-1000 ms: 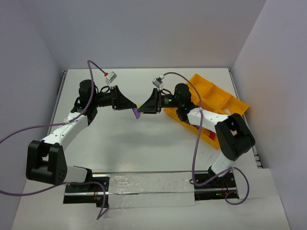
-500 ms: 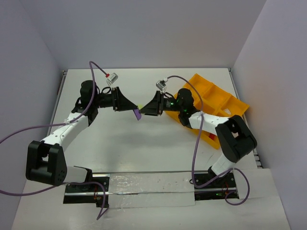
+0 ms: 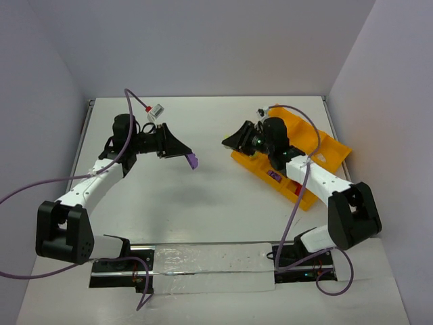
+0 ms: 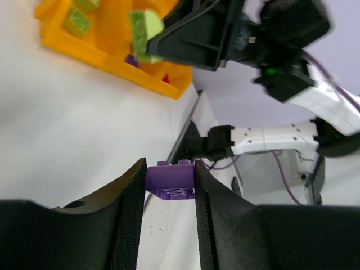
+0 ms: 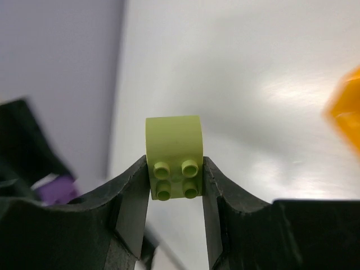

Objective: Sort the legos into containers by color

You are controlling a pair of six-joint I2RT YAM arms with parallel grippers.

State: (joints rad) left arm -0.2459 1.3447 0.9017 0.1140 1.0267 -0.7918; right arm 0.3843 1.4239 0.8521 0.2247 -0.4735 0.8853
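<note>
My left gripper is shut on a purple lego, held above the middle of the table; the brick fills the gap between the fingers in the left wrist view. My right gripper is shut on a yellow-green lego, held at the left end of the orange-yellow tray. That brick also shows in the left wrist view, in front of the tray. The tray holds yellow-green bricks, a purple brick and a red brick in separate compartments.
The tray lies at an angle at the right of the white table. Purple cables loop from both arms. The arm bases and a metal rail run along the near edge. Walls close in the back and sides.
The two grippers met at the table's middle with the bricks joined. My right gripper has pulled back right to the tray with the yellow-green brick; the left keeps the purple one.
</note>
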